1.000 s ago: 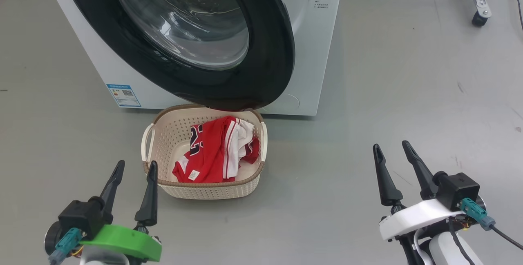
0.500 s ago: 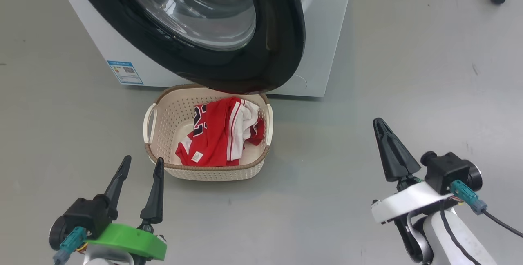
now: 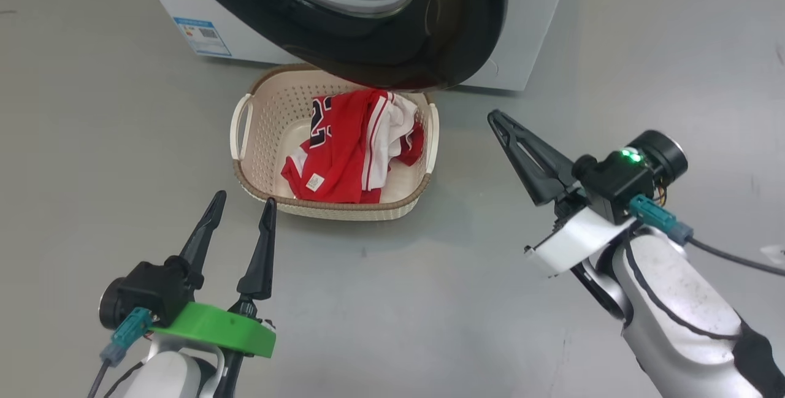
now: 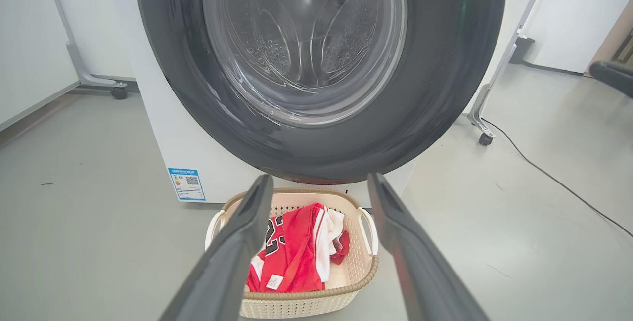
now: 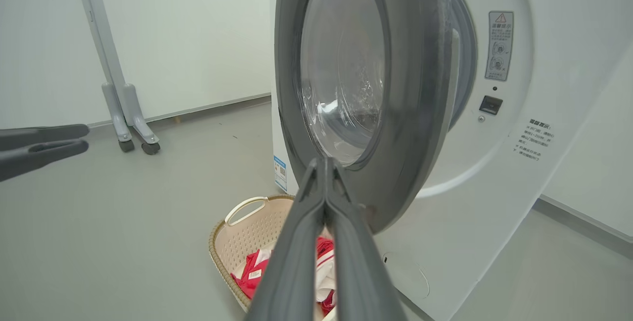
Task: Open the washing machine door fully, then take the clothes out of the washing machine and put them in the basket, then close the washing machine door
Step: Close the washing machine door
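Lying in the small cream perforated plastic basket point(image 3: 343, 211) at upper centre, the red white-striped sports garments point(image 3: 352, 153) look unloaded. The round black-rimmed glass door point(image 3: 454, 48) of the white front-loading washing machine point(image 3: 533, 30) stands open above them, so closing is left. Left gripper point(image 3: 244, 199) at lower left is spread and empty. Right gripper point(image 3: 493, 116) at right is pinched together and empty.

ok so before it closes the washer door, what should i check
1. Red sports clothes inside the basket: ok.
2. Nothing left inside the washing machine: cannot tell, its door covers the opening.
3. Door's lower rim clears the basket's far edge: cannot tell, they overlap in the head view.
4. Right hand shut, empty, pointing toward the door, not touching it: ok.
5. Left hand open, empty, away from the door: ok.
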Controlling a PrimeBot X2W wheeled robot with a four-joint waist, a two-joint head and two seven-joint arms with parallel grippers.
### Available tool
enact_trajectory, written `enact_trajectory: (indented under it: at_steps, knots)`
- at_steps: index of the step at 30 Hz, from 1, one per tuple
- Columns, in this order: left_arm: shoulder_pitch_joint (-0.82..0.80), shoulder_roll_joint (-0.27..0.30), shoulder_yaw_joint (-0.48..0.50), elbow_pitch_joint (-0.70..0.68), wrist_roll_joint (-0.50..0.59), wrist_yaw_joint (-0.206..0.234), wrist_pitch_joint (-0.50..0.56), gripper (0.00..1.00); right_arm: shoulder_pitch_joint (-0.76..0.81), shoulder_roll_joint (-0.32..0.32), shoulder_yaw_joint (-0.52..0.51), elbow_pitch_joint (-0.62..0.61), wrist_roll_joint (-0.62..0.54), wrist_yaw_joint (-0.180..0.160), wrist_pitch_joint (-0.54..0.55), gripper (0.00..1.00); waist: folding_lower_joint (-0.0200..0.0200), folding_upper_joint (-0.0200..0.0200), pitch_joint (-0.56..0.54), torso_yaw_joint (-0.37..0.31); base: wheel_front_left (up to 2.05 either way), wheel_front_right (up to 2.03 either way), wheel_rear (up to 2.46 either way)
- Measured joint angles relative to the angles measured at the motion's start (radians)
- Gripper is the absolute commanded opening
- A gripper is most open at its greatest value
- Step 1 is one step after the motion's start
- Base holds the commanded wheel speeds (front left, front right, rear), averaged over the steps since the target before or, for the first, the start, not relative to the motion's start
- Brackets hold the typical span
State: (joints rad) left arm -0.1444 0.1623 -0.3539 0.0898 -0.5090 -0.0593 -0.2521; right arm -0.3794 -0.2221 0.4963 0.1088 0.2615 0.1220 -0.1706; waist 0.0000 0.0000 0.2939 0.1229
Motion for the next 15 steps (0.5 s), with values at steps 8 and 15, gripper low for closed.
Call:
enact_trajectory:
  at_steps: [8, 15]
  knots:
    - [-0.066, -0.025, -0.013, 0.000, 0.009, -0.016, 0.000, 1.00, -0.130, -0.030, 0.026, 0.021, 0.006, 0.000, 0.030, 0.00, 0.0000, 0.0000, 0.087, 0.046, 0.00, 0.00, 0.00]
    - [-0.102, -0.047, -0.007, 0.001, 0.009, -0.018, 0.000, 1.00, -0.211, -0.053, 0.001, 0.064, 0.045, 0.000, 0.051, 0.00, 0.0000, 0.0000, 0.154, 0.087, 0.00, 0.00, 0.00]
